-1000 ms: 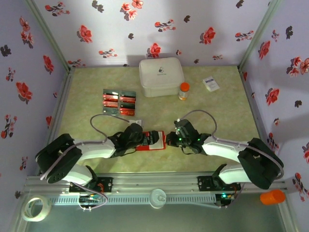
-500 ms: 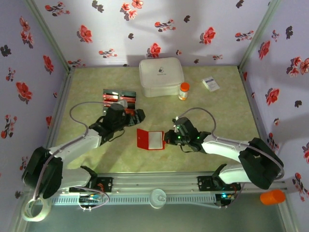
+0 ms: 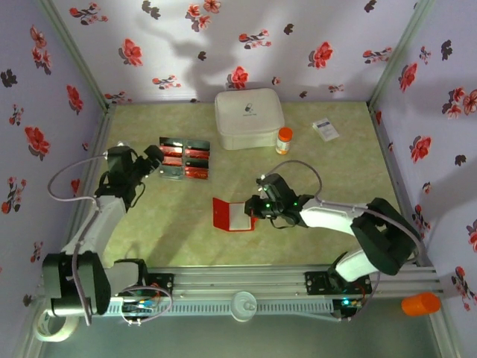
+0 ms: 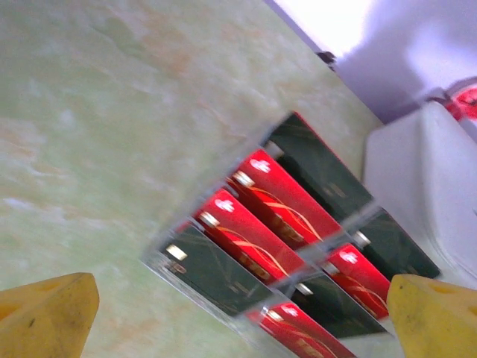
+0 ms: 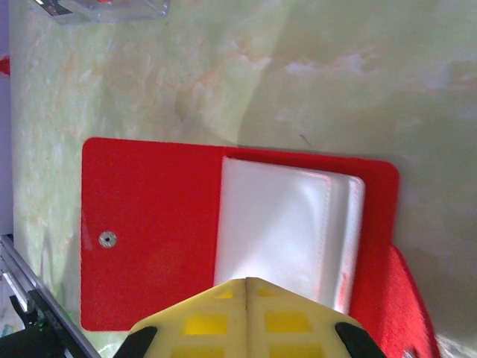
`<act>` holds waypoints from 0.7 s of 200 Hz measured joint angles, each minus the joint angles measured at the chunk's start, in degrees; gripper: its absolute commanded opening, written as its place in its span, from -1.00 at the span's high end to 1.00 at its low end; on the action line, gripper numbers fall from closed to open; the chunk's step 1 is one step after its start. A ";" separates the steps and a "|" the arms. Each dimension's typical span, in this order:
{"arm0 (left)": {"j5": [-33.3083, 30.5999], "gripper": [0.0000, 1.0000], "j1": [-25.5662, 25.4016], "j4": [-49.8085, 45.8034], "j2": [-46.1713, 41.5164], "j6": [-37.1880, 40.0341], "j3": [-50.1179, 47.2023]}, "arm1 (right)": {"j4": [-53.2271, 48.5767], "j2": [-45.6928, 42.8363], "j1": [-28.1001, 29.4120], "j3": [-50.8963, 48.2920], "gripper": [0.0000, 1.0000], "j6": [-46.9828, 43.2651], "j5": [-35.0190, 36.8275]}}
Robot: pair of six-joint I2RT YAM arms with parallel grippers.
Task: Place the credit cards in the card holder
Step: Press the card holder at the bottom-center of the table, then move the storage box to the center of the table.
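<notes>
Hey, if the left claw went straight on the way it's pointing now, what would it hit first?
Most likely the red credit cards laid out ahead; the wrist view shows them centred in front of the open left claw. Nothing seems to stand between them, though depth is unclear.

Card holder (image 5: 156, 239): red, lying open and flat on the table (image 5: 298, 74).
Clear pockets (image 5: 276, 231): stacked on its right half.
Snap stud (image 5: 108, 239): near left edge.
Right gripper (image 5: 247, 291): yellow fingers pressed together, over the holder's near edge.
</notes>
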 measured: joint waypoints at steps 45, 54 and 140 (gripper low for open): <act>6.23 -1.00 3.93 4.63 13.35 3.50 2.97 | 3.02 5.09 1.40 2.27 1.00 0.02 -1.86; 7.43 -1.00 4.15 5.57 15.54 4.28 4.09 | 3.41 5.92 1.68 2.64 1.00 0.04 -2.10; 16.37 -1.00 4.68 18.91 26.14 6.23 7.43 | 8.90 14.16 4.11 5.92 1.00 1.20 -4.35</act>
